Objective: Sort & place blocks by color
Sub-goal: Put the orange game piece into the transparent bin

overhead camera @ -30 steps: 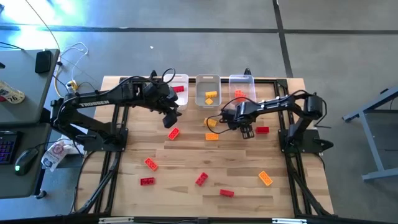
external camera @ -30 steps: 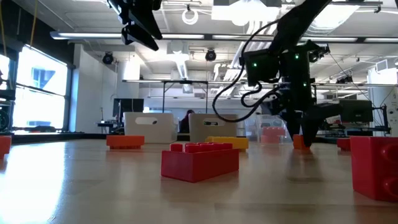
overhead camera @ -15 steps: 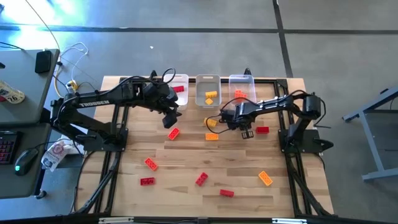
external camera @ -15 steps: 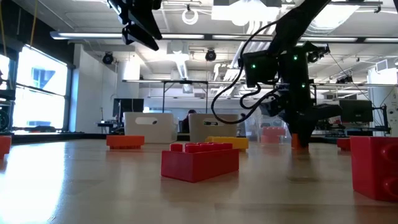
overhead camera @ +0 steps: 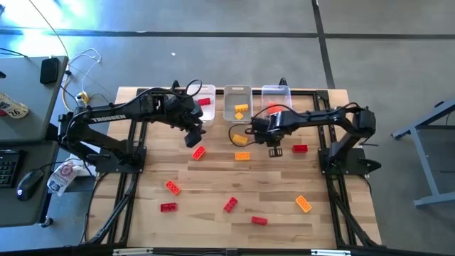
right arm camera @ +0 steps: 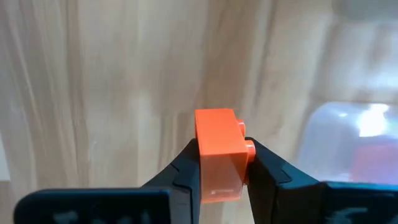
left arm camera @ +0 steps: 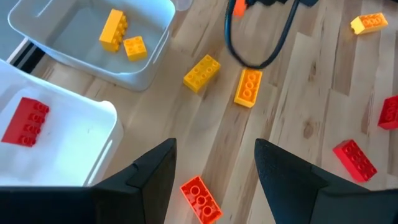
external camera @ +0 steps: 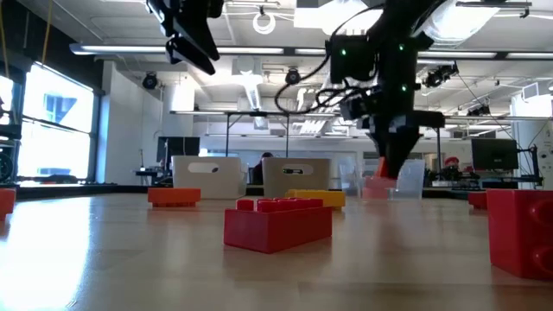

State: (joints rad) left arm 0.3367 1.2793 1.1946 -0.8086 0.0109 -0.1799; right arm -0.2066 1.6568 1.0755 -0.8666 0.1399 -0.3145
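Note:
My right gripper [overhead camera: 274, 148] hangs over the table's far middle, just in front of the right clear bin [overhead camera: 276, 91], and is shut on a small orange block [right arm camera: 219, 140]. My left gripper [left arm camera: 214, 177] waits open, high above an orange-red block [left arm camera: 200, 199] near the left bin [overhead camera: 209, 89]. A yellow block [overhead camera: 242, 140] and an orange one [overhead camera: 242, 156] lie flat on the wood between the two grippers. More red and orange blocks lie scattered toward the near edge. My right gripper pinches the orange block between its two fingers, by two opposite sides [right arm camera: 202, 155]. The fingers point down from above. The block's lower end juts past the fingertips, its studs [right arm camera: 249, 147] facing sideways. It hangs clear of the table [external camera: 381, 166].
The left bin holds a red block [overhead camera: 205, 102], the middle bin [overhead camera: 237, 90] yellow ones [overhead camera: 240, 109], the right bin orange-red ones [overhead camera: 274, 108]. A red block [overhead camera: 300, 148] lies right of my right gripper. Black frame rails run along both table sides.
My right gripper has shut on the orange block, which stood on the table between its open fingers. It has then risen with the block, lifting it clear, and shifted a little toward the table's left. My left arm has kept still.

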